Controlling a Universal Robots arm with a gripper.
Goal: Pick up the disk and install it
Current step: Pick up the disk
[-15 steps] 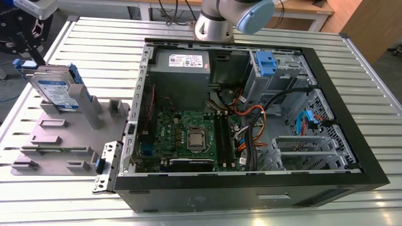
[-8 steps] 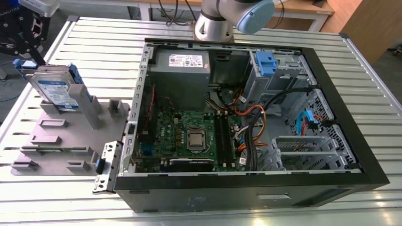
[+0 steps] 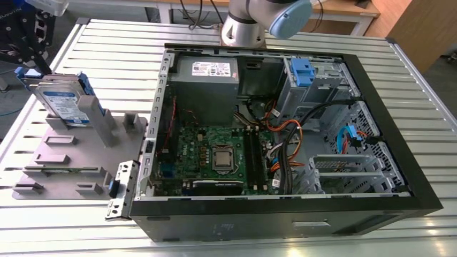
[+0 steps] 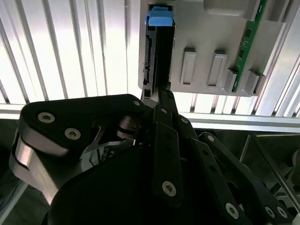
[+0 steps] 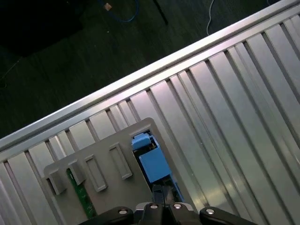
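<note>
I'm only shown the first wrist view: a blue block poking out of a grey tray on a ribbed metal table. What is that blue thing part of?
Observer: It is a blue rail on the side of a silver disk. The exterior view shows the disk's flat face, standing on edge in that tray.
Operator: Is anything else nearby?
Observer: Yes. An open computer case lies on the exterior view's right of the tray, with its green circuit board in plain sight.
</note>
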